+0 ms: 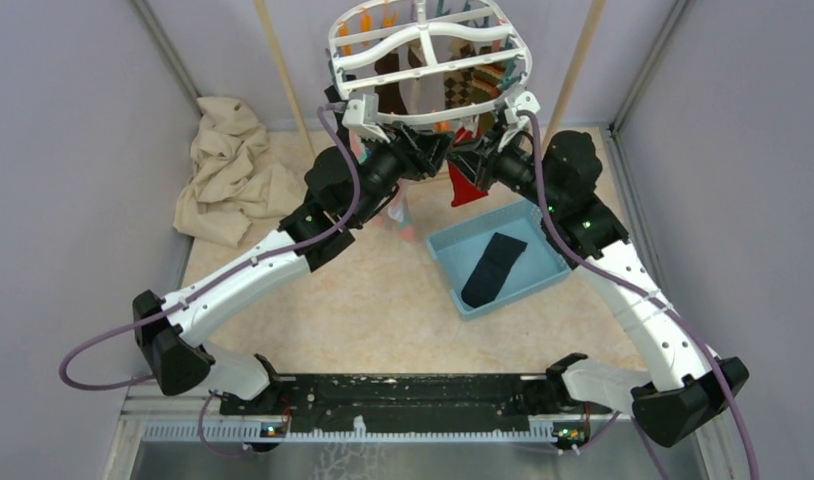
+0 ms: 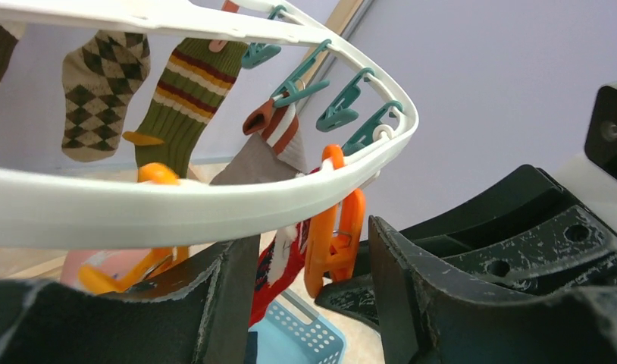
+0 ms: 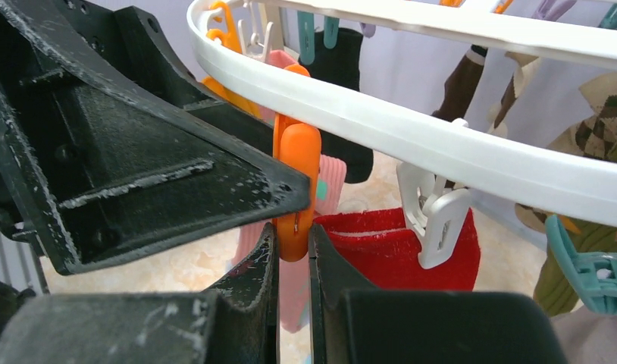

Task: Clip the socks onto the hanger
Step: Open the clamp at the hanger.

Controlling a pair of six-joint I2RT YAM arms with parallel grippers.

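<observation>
Step in hand: pegging the red sock (image 3: 381,246) to the hanger (image 2: 139,208). I judge the task about half done, since the navy sock (image 1: 493,267) is not yet lifted.
Next move: likely confirm that the peg bites the sock's top edge, then let go without tugging the rim.
Left pincer (image 2: 309,243): released, with my fingers well apart on either side of the orange peg (image 3: 296,163) and touching nothing I can see.
Red sock: hangs below the rim, just beside and behind that peg. A white peg holds it up.
Right pincer (image 3: 293,239): clenched on the lower part of the orange peg.
Navy sock: lies flat in the teal tray (image 1: 543,262) on the worktop (image 1: 383,300), well apart from both pincers.
</observation>
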